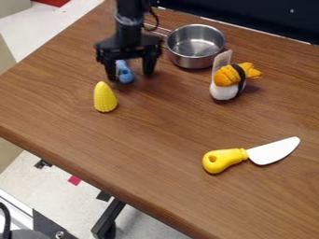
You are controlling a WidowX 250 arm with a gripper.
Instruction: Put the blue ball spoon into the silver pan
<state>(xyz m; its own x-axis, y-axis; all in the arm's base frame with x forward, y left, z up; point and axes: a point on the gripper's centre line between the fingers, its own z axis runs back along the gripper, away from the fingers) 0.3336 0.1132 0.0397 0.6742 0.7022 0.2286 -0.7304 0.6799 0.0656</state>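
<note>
Risks nudging the blue spoon (pixel 126 75) askew by closing off-centre, with fingers (pixel 149 65) spread wide on either side, apparently gripping nothing.

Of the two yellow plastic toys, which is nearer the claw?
The yellow, tapered plastic corn cob, just below the claw in view; the yellow-handled, white-bladed knife lies far to the lower right.

"What do we have beneath the fingers (pixel 149 66)?"
"Our wood-grained brown table (pixel 149 135)."
"And past its edge, well below them in view?"
"We see pale floor (pixel 31 179) bearing a red patch (pixel 74 180)."
</note>
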